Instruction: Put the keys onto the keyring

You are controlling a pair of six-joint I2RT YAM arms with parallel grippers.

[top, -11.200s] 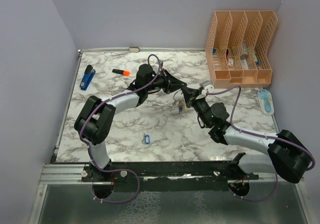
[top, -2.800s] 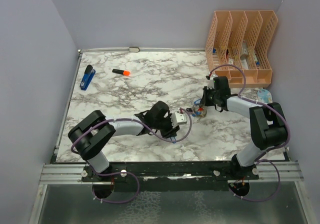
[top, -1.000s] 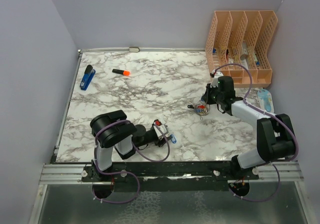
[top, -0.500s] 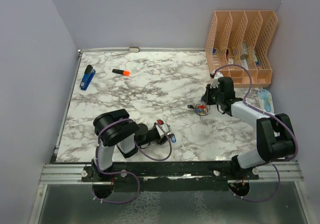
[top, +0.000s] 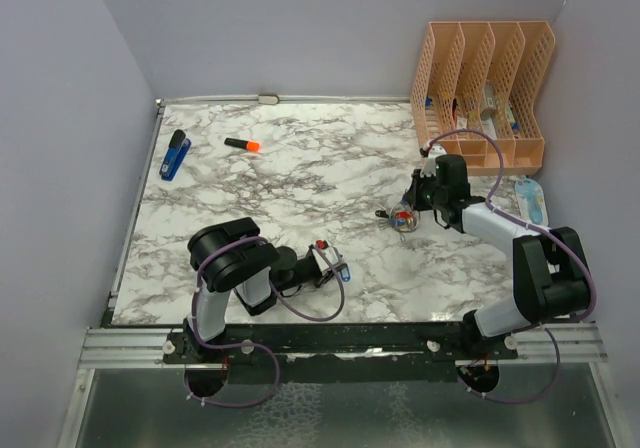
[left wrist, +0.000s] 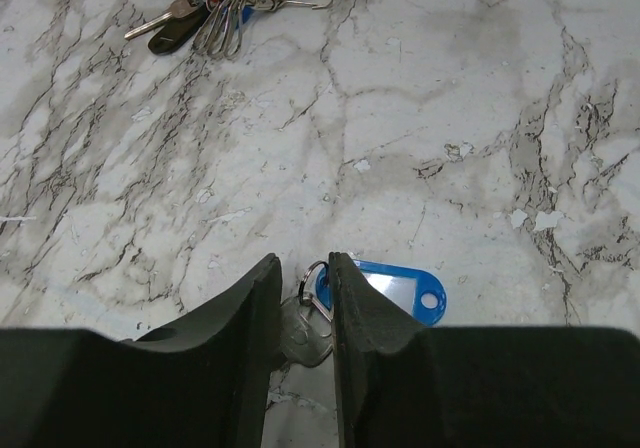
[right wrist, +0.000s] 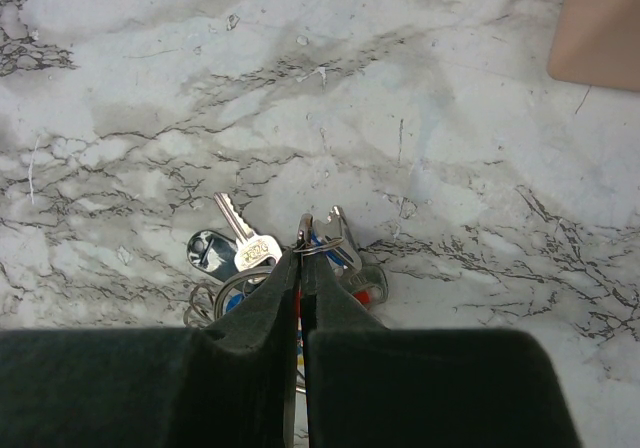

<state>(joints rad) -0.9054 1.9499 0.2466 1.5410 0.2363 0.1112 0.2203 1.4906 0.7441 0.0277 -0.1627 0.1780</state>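
A small key with an oblong blue tag lies on the marble table near the front; it also shows in the top view. My left gripper is low over it, with its jaws narrowed onto the key's metal head and small ring. The keyring, a thin wire ring with metal keys and blue, red and black tags, lies right of centre. My right gripper is shut on its wire ring. The keyring also shows far off in the left wrist view. No second loose blue-tagged key shows.
A blue stapler and an orange-capped marker lie at the back left. A peach file organizer stands at the back right, with a white and blue item in front of it by the right edge.
My left gripper has moved down to the blue-tagged key. The right gripper has moved down to the keyring.
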